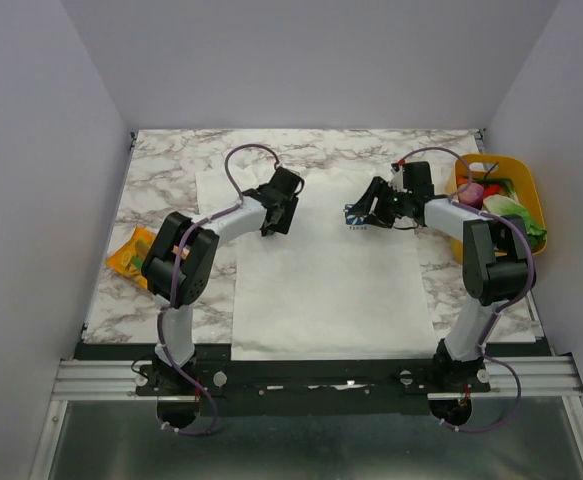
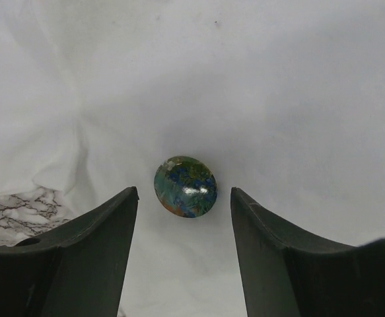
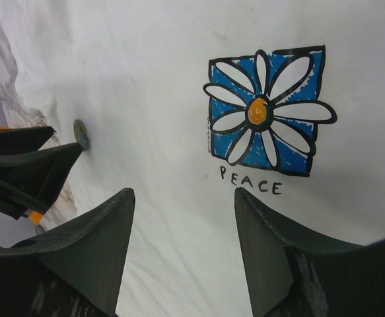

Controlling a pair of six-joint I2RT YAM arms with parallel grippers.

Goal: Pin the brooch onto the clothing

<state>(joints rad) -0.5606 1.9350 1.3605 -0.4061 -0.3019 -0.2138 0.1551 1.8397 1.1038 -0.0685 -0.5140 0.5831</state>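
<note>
Two arms reach out over a white shirt (image 1: 321,280) that lies flat on a marble table (image 1: 161,180). Far on the left, off the shirt, an orange packet (image 1: 129,252) rests on the table. Next comes the left gripper (image 1: 279,212), which points down at the left part of the shirt's chest. Its two fingers (image 2: 93,244) are apart. The brooch (image 2: 185,187) sits on the shirt right between their tips, with a small gap on each side, so neither finger touches it. It is a little round shiny thing, dark green with bits of blue. A bit of table shows at the left edge of the left wrist view, where the cloth ends. To the right of the brooch, on the same part of the shirt, is a blue square print (image 3: 268,109) of a white flower with a yellow middle and the word PEACE under it. The right gripper (image 3: 184,195) hangs just by this print. Its fingers are apart too, and only bare shirt shows between them. Far on the right stands a yellow basket (image 1: 531,190) with bright things in it.
</note>
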